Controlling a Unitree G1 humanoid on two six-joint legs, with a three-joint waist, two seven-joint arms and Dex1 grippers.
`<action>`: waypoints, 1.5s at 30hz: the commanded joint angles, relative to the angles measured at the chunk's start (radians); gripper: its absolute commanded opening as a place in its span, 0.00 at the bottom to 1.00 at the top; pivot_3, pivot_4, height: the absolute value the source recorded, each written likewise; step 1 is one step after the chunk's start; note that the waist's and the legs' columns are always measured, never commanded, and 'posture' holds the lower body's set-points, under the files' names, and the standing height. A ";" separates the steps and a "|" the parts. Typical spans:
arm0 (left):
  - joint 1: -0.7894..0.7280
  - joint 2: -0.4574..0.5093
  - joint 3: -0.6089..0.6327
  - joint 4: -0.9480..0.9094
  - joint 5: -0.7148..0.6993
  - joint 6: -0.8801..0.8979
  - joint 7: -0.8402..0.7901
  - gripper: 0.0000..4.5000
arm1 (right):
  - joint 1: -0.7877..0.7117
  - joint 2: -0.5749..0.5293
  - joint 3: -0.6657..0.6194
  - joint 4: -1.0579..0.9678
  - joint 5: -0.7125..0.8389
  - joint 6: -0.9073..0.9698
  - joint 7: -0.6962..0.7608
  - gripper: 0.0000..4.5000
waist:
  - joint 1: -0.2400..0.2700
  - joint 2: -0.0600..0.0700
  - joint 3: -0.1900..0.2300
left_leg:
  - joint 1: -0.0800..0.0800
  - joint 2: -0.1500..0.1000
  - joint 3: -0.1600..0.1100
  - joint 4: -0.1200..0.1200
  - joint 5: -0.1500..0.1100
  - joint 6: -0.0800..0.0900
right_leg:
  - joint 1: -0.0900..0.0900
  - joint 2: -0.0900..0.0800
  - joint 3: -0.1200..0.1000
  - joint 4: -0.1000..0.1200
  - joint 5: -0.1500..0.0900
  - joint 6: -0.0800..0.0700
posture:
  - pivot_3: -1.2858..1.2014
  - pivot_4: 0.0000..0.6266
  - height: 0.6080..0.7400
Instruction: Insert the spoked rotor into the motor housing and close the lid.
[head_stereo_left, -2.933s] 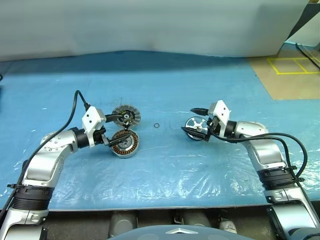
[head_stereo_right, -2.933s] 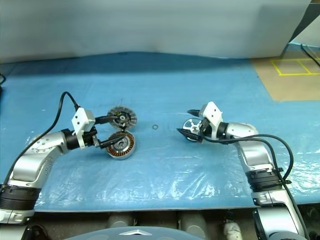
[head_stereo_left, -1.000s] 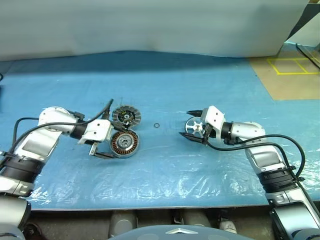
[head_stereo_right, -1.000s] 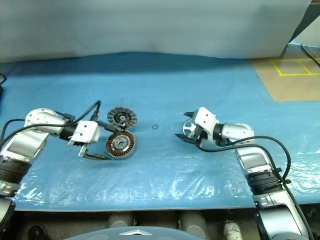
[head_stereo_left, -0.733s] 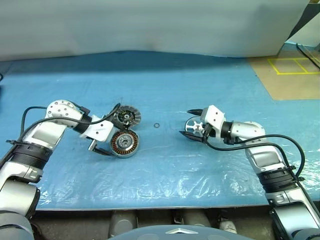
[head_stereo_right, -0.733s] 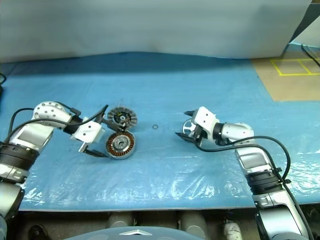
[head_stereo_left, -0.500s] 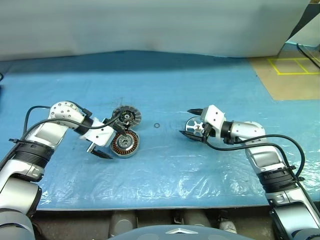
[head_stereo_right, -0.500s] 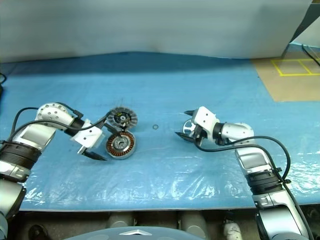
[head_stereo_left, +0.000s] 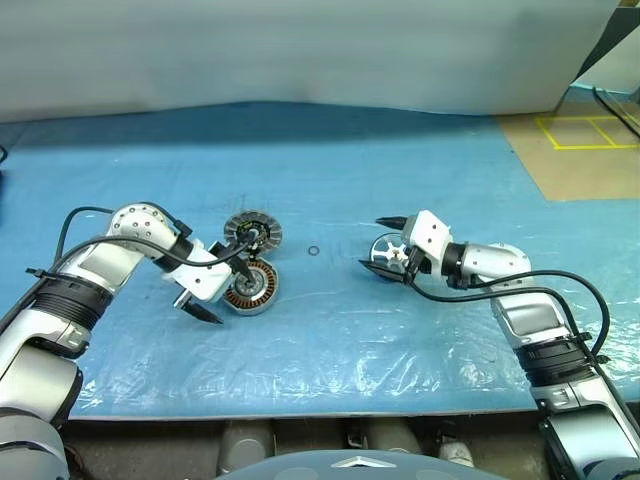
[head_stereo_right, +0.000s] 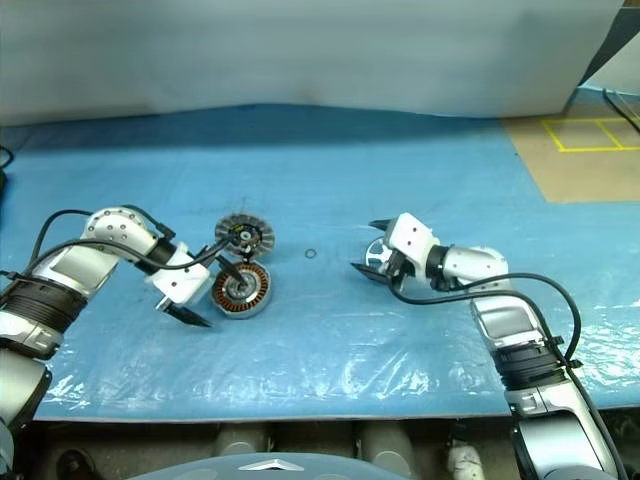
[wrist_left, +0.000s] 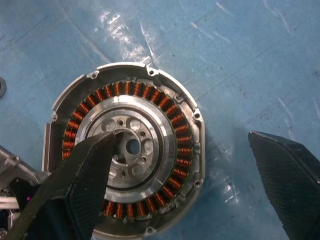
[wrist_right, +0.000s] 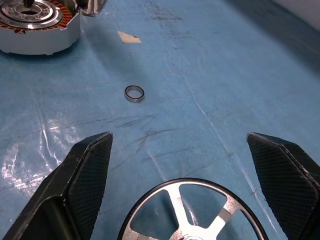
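Observation:
The motor housing, a silver-rimmed puck with copper windings, lies on the blue mat, left of centre. My left gripper hangs open and tilted down over it. One finger is above the hub and the other finger is off the rim, over the mat. The lid, a grey ribbed disc, lies just behind the housing. The spoked rotor lies flat at right of centre. My right gripper is open, with a fingertip on each side of the rotor, both well clear of it.
A small metal ring lies on the mat between the lid and the rotor. The blue sheet is covered in wrinkled clear plastic up to the table's front edge. A brown floor patch with yellow tape is at the back right.
My left arm has swung in, and its gripper has rolled and tipped downward, closing in over the housing. The right arm and all the parts have stayed put.

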 joint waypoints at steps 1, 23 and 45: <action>-0.026 0.012 -0.008 0.034 0.010 -0.036 -0.004 0.99 | 0.001 -0.002 -0.022 -0.015 0.006 -0.020 -0.011 1.00 | 0.000 0.000 0.000 | 0.000 0.000 0.000 0.000 0.000 0.000 | 0.000 0.000 0.000 0.000 0.000 0.000 | 0.52 0.24 1.00; -0.089 -0.034 -0.112 0.175 0.085 -0.202 -0.004 0.68 | 0.005 -0.001 -0.028 0.002 0.009 -0.041 -0.031 1.00 | -0.001 0.000 0.000 | 0.002 0.000 -0.001 0.000 0.001 -0.007 | 0.000 0.000 0.001 0.005 0.000 0.000 | 0.52 0.24 1.00; -0.108 -0.051 -0.107 0.016 0.041 -0.044 -0.004 0.42 | 0.022 -0.023 -0.049 -0.080 0.038 0.027 -0.030 1.00 | 0.007 0.001 0.000 | 0.003 0.000 -0.001 -0.001 0.001 -0.009 | 0.000 0.001 0.001 0.005 0.000 0.000 | 0.52 0.24 1.00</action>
